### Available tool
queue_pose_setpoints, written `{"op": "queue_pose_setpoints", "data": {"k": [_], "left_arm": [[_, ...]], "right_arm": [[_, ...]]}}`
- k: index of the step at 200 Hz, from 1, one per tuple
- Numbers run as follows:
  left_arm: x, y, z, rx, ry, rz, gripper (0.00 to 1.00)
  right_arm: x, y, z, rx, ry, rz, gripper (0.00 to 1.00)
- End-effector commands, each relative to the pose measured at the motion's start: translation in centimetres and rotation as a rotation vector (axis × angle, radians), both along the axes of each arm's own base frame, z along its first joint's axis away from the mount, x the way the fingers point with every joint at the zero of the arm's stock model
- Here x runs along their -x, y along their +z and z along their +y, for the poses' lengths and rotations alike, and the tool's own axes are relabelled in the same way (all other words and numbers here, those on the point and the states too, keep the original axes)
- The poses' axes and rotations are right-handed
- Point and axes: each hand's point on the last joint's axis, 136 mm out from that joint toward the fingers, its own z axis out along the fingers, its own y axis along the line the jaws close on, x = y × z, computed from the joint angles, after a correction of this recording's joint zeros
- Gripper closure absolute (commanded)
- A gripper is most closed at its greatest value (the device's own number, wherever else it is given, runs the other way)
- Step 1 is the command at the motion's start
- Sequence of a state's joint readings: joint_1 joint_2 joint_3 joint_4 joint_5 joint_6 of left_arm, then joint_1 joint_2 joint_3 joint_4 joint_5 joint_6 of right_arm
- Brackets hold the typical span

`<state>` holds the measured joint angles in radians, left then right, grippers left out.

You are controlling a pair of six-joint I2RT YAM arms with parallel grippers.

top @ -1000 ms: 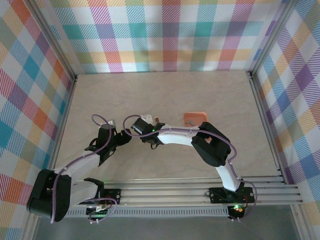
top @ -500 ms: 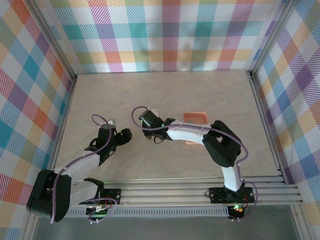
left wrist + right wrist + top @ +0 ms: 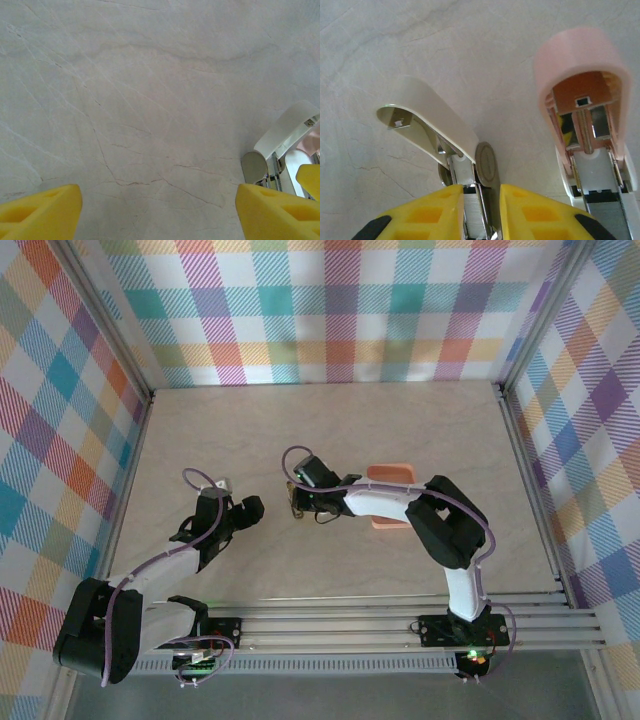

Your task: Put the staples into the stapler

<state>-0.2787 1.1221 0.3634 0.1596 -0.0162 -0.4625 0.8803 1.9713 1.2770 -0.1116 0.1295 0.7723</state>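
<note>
Right now the right end effector (image 3: pixel 482 202) pinches the stapler (image 3: pixel 437 117) by its metal middle between 2 yellow fingers (image 3: pixel 427 212). The stapler is white and swung open, close above the table (image 3: pixel 395 45), with a second, pink stapler open to its right. The left end effector (image 3: pixel 157 210) hangs spread with nothing in it, the stapler just beside one finger; from above, the stapler seems to sit left of the tray (image 3: pixel 392 472), well clear of it.

Orange tray (image 3: pixel 393 473) on pale marbled table (image 3: pixel 350 430)
</note>
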Motion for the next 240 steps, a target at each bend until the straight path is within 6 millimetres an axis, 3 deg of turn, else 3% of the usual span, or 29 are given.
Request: {"op": "queue_pose_setpoints", "data": {"k": [1,146,190,240], "left_arm": [[-0.1,0.2,0.1,0.000,-0.005,-0.019,0.20],[-0.2,0.3,0.1,-0.001,-0.004,-0.021,0.20],[-0.2,0.3,0.1,-0.001,-0.005,-0.022,0.20],[-0.2,0.2,0.0,0.001,-0.006,-0.019,0.20]], "right_arm": [[0.0,-0.4,0.7,-0.048,-0.003,0.028,0.75],[0.2,-2.3,0.5,-0.008,0.000,0.073,0.78],[0.6,-3.0,0.4,0.004,0.007,0.099,0.75],[1.5,-3.2,0.2,0.033,0.033,0.107,0.82]]}}
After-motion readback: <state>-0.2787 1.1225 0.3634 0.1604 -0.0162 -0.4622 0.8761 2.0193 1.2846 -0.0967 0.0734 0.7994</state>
